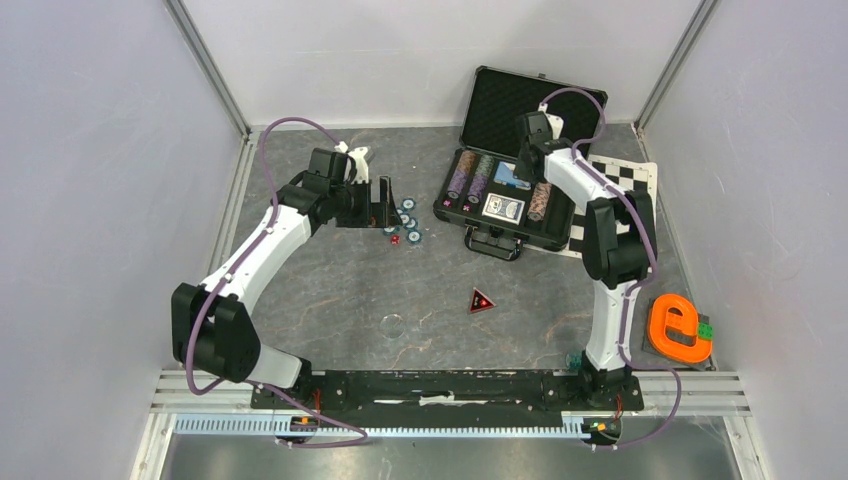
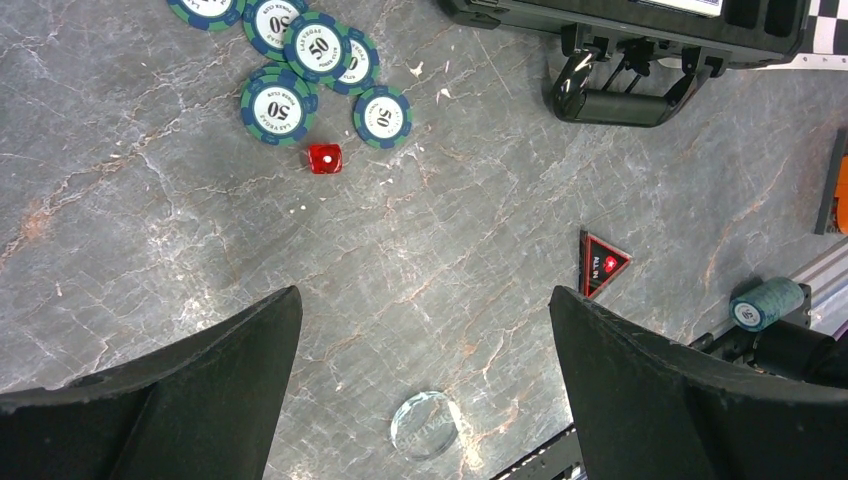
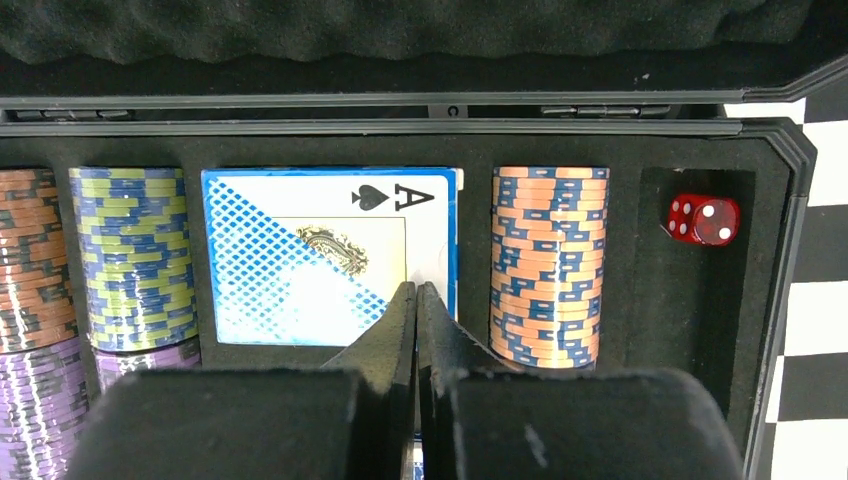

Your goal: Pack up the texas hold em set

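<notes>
**A:** Which step is in hand?

**B:** The case (image 1: 520, 100) stands open at the back of the counter (image 2: 450, 200), right of centre. Chip stacks (image 3: 548, 265), a card deck (image 3: 300, 250) and a die (image 3: 704, 219) lie inside. The right gripper (image 3: 416, 290) hangs over the deck, pressed together, holding nothing.

**A:** And the left gripper (image 2: 422, 295)?

**B:** It is spread wide and empty, near the teal chips (image 2: 275, 105) and the red die (image 2: 324, 158), which lie loose on the counter. I think it must next descend and pinch one chip.

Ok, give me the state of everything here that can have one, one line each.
case, open, lid raised.
card deck, seated in the case.
left pincer, open, empty, above the table.
right pincer, shut, holding nothing, over the card deck.
teal chips, loose on the table.
red die, loose beside those chips.
second die, in the case's end compartment.
</notes>
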You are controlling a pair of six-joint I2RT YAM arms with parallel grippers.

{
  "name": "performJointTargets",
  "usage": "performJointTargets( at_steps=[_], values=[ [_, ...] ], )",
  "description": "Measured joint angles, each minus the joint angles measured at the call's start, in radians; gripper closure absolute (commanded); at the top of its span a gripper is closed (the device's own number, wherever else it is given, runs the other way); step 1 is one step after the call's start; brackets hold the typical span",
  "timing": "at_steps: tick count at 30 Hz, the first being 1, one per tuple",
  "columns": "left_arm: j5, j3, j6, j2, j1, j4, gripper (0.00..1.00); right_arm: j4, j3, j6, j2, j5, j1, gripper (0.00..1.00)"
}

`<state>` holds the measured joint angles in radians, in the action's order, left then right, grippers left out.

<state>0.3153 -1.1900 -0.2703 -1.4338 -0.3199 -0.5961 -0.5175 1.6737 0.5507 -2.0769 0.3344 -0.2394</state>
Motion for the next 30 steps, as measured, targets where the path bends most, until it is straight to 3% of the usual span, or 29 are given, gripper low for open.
performJointTargets(
  at_steps=[6, 7, 9, 12, 18, 21, 26, 30],
  values=[
    [0.0, -0.002, -0.002, -0.007, 0.0, 0.001, 0.0, -0.073, 0.056, -0.045, 0.002, 0.008, -0.005, 1.0],
    [0.0, -0.002, -0.003, -0.008, 0.0, 0.002, 0.0, -0.084, 0.067, -0.059, 0.008, 0.015, -0.008, 0.96],
    [0.001, -0.002, -0.01, -0.008, 0.0, 0.008, 0.0, -0.117, 0.069, -0.097, 0.046, 0.033, -0.012, 0.62],
    [0.005, -0.002, -0.027, -0.008, 0.0, 0.032, 0.0, -0.157, 0.011, -0.146, 0.164, 0.067, -0.014, 0.02],
    [0.027, 0.019, -0.066, -0.007, 0.0, 0.088, 0.0, -0.248, -0.28, -0.09, 0.498, 0.088, 0.05, 0.02],
    [0.027, 0.037, -0.069, -0.007, -0.01, 0.111, 0.0, -0.328, -0.375, -0.025, 0.56, 0.085, 0.112, 0.02],
    [0.031, 0.048, -0.048, -0.01, -0.109, 0.148, 0.0, -0.476, -0.373, 0.06, 0.526, 0.084, 0.122, 0.02],
    [0.079, 0.048, -0.001, -0.052, -0.256, 0.232, 0.01, -0.601, -0.246, 0.073, 0.477, 0.082, 0.14, 0.03]
  ],
)
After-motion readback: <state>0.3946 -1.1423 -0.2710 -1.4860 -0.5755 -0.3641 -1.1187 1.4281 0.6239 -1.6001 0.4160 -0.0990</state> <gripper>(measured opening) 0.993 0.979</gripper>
